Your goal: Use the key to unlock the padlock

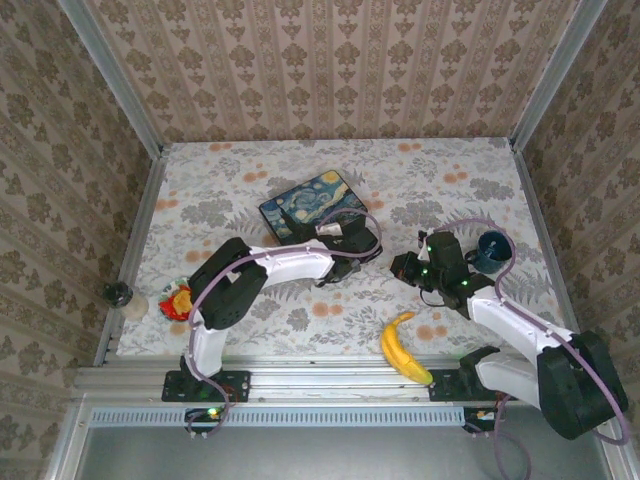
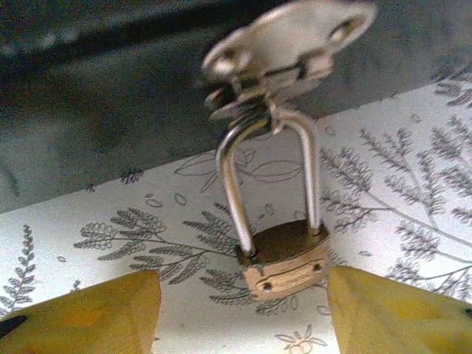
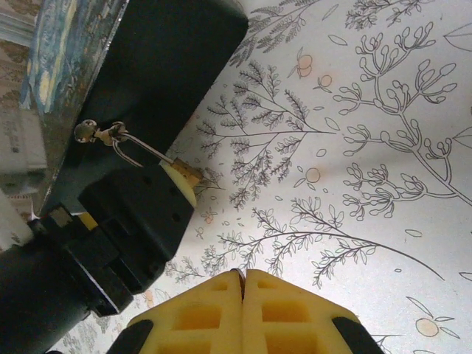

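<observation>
left gripper: jaws parted, fingers wide.
right gripper: pads pressed together.
left arm: reaching forward, angled rightward.
right arm: angled leftward.

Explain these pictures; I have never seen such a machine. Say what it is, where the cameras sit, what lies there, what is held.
It is a robot: two arms bolted at the table's near edge. One picture looks down from above; the others come from a camera on each wrist. On the flowered table lie a box painted with a starry night, a yellow banana and a dark-blue cup. A tiny brass padlock with a silvery shackle is hooked through the box's metal clasp. The left arm's two yellow fingers stand open on either side of it, gripping nothing. The right arm's fingers are pressed shut; whether they pinch a key, I cannot tell.
</observation>
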You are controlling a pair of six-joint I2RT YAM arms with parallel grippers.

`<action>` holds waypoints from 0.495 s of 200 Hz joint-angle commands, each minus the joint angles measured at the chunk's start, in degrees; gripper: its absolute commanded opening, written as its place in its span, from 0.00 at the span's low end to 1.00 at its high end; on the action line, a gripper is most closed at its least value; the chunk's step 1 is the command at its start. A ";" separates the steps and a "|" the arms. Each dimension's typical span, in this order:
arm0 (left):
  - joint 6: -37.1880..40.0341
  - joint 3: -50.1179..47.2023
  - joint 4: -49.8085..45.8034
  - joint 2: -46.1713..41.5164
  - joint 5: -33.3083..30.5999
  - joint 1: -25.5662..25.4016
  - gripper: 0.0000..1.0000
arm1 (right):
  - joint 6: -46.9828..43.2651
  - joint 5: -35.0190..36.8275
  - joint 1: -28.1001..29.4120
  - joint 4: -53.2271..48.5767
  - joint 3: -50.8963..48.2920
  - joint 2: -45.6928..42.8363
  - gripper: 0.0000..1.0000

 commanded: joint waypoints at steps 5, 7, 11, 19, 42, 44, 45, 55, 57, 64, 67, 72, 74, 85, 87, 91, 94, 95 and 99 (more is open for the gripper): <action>-1.62 2.56 -1.50 1.15 -3.32 -0.34 0.64 | -0.89 -1.08 0.41 2.38 -0.31 0.99 0.00; -1.72 2.70 -1.50 1.24 -3.42 -0.31 0.64 | -0.87 -1.13 0.40 2.46 -0.34 1.04 0.00; -1.78 2.97 -1.53 1.49 -3.50 -0.30 0.64 | -0.86 -1.24 0.33 2.53 -0.31 1.17 0.00; -2.11 3.57 -1.96 2.02 -3.82 -0.24 0.65 | -0.84 -1.30 0.34 2.83 -0.27 1.35 0.00; -2.83 5.80 -3.44 4.02 -4.35 -0.04 0.65 | -0.84 -1.42 0.36 3.16 0.01 1.92 0.00; -2.92 6.01 -3.61 4.20 -4.38 0.03 0.65 | -0.84 -1.41 0.35 3.21 0.04 1.99 0.00; -2.97 6.11 -3.66 4.29 -4.39 0.00 0.65 | -0.84 -1.42 0.33 3.22 0.07 2.01 0.00; -3.26 6.91 -4.49 5.03 -4.40 0.15 0.63 | -0.84 -1.48 0.35 3.37 0.09 2.19 0.00; -3.36 7.04 -4.62 5.11 -4.42 0.21 0.63 | -0.84 -1.51 0.36 3.35 0.09 2.15 0.00; -3.69 7.33 -5.15 5.46 -4.33 0.37 0.62 | -0.85 -1.61 0.32 3.44 0.09 2.28 0.00; -3.81 7.41 -5.26 5.55 -4.31 0.37 0.61 | -0.77 -1.61 0.39 3.45 0.09 2.28 0.00; -4.00 7.39 -5.37 5.60 -4.22 0.42 0.61 | -0.74 -1.61 0.39 3.55 0.11 2.28 0.00; -4.05 7.35 -5.37 5.67 -4.22 0.47 0.61 | -0.73 -1.61 0.35 3.53 0.09 2.28 0.00; -4.34 7.10 -5.46 5.69 -4.22 0.45 0.60 | -0.64 -1.61 0.40 3.60 0.00 2.24 0.00; -4.35 7.04 -5.46 5.69 -4.15 0.48 0.60 | -0.59 -1.54 0.44 3.60 0.00 2.21 0.00; -4.34 6.92 -5.40 5.71 -4.09 0.50 0.59 | -0.61 -1.52 0.40 3.59 -0.08 2.26 0.00; -4.40 6.91 -5.56 5.77 -4.10 0.50 0.59 | -0.58 -1.52 0.39 3.66 -0.09 2.28 0.00; -4.41 6.86 -5.60 5.78 -4.12 0.50 0.58 | -0.58 -1.52 0.39 3.66 -0.09 2.28 0.00; -4.57 6.82 -5.79 5.78 -4.13 0.57 0.58 | -0.51 -1.53 0.34 3.69 -0.13 2.28 0.00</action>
